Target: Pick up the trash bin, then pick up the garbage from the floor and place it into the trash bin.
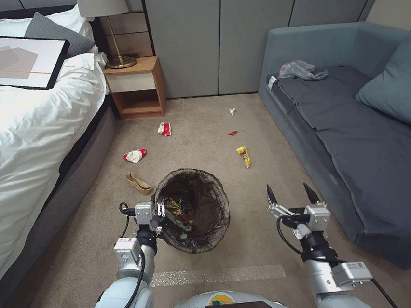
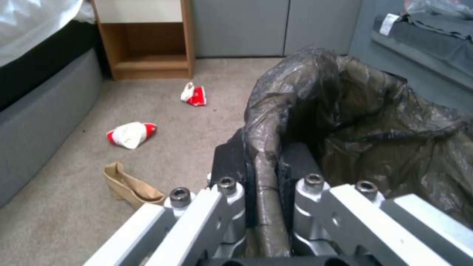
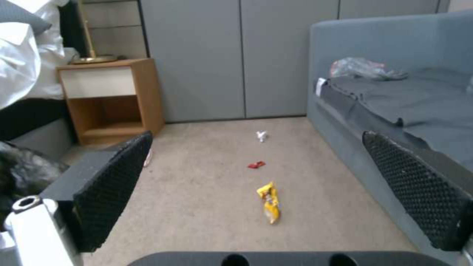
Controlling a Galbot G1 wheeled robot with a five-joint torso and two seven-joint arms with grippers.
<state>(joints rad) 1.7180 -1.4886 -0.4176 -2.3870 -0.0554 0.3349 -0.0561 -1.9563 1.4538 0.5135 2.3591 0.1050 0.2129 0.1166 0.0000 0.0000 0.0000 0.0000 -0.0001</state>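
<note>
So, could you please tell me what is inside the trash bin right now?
Inside the trash bin, against its dark liner, lie a yellow wrapper and some reddish pieces. The left gripper is clamped on the rim. The liner's folds hide the bottom of the bin.

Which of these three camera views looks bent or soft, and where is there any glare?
Head view: wide-angle bowing, the sofa and wall panels lean outward; soft even light, a faint sheen on the trash bin liner. Left wrist view: the left gripper, clamped on the rim, is blurred up close. Right wrist view: generally soft, the open right gripper frames the yellow wrapper.
</note>
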